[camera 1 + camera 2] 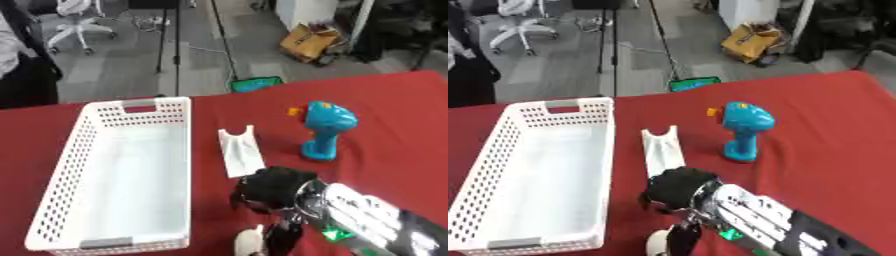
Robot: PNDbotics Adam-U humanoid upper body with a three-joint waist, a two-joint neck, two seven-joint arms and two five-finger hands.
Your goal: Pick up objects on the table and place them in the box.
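Right hand at 6 o'clock, fingers curled, gripping nothing visible, just below white strip. Blue toy drill upright at 3 o'clock. White basket at 9 o'clock.

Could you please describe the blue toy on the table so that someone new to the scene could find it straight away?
Start at the white perforated basket on the left of the red tablecloth and look right, past the flat white piece beside it. The toy drill stands upright there, beyond the robot's right hand. It is the only bright blue thing, with an orange tip.
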